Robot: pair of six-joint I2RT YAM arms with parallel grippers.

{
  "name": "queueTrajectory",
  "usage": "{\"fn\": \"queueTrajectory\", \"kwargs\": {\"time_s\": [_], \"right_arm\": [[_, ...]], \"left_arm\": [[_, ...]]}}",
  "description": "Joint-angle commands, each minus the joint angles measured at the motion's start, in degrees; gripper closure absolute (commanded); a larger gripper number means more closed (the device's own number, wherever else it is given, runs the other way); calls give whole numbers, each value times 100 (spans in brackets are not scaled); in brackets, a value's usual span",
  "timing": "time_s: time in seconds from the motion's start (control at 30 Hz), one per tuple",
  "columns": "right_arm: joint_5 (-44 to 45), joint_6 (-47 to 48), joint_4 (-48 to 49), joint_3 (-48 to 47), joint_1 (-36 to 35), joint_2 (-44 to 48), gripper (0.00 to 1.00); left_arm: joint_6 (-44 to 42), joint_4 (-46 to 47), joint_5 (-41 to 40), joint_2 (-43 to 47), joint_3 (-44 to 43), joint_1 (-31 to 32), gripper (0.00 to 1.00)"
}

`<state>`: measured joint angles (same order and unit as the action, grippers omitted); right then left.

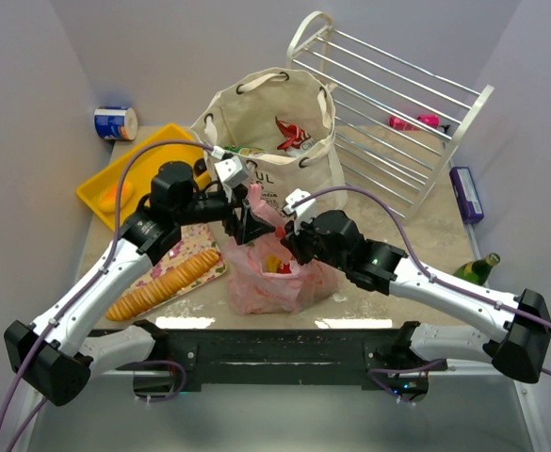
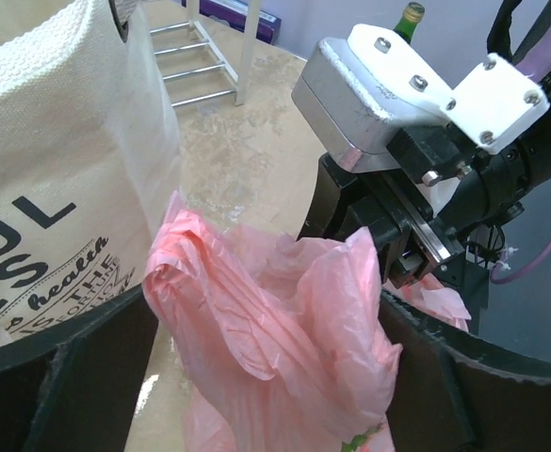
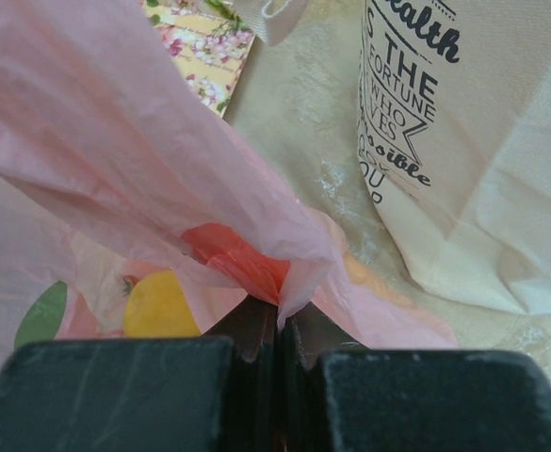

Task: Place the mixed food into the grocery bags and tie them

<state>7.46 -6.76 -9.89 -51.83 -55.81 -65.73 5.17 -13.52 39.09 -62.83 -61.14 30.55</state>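
The thin pink plastic bag [image 1: 270,278] stands at the table's near middle, its top bunched upward. My right gripper [image 1: 289,241] is shut on a pinch of that pink bag [image 3: 96,122], the film squeezed between the closed jaws [image 3: 280,325]. My left gripper [image 1: 247,222] is open, its fingers wide on either side of a raised fold of the pink bag [image 2: 256,320] without pinching it. A yellow fruit [image 3: 159,303] and something green [image 3: 40,315] show through the film. Behind stands the cream canvas tote [image 1: 275,141] with a red packet [image 1: 289,132] inside.
A yellow tray [image 1: 124,184] and a blue-and-white can [image 1: 115,122] are at the back left. A long tan loaf of bread lies on a floral mat at front left. A white wire rack [image 1: 388,113], a purple box [image 1: 465,193] and a green bottle [image 1: 478,268] are on the right.
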Motion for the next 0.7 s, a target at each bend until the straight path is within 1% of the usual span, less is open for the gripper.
{"fn": "queueTrajectory", "kwargs": {"time_s": [0.0,0.03,0.07,0.1,0.17,0.2,0.23,0.27,0.3,0.37,0.4,0.43,0.47,0.57,0.63,0.67], "right_arm": [[-227,96,22,-266,9,96,100],[-271,96,5,-275,9,122,100],[-298,88,-21,-275,0,131,100],[-333,62,-30,-266,9,157,98],[-552,35,-153,-283,9,289,89],[-579,-61,-171,-292,9,350,78],[-675,-97,-189,-310,9,438,70],[-720,-149,-215,-345,0,604,55],[-720,-263,-241,-397,9,684,48],[-894,-430,-338,-651,18,868,35],[-931,-492,-382,-766,26,887,32],[-966,-553,-426,-1010,61,896,30],[-1114,-667,-496,-1135,96,896,26],[-1299,-1000,-584,-1574,281,747,25],[-1466,-1160,-619,-1811,569,571,28],[-1763,-1308,-524,-1848,684,518,31]], "left_arm": [[81,420,213,-63,146,39,26],[89,464,248,-72,216,39,41],[81,577,292,-72,252,39,47],[81,648,318,-54,296,39,56],[37,736,380,-54,393,39,63],[11,745,397,-54,410,39,72],[-33,745,406,-45,454,39,76],[-42,772,406,-45,472,39,80],[-60,772,415,-37,489,39,87],[-77,833,494,-37,551,39,91],[-86,851,538,-54,568,31,97],[-86,868,599,-45,595,30,99],[-86,903,626,-37,604,39,100],[-130,991,810,-10,630,30,100],[-165,1053,942,33,665,57,100],[-165,1114,960,60,683,57,100]]}}
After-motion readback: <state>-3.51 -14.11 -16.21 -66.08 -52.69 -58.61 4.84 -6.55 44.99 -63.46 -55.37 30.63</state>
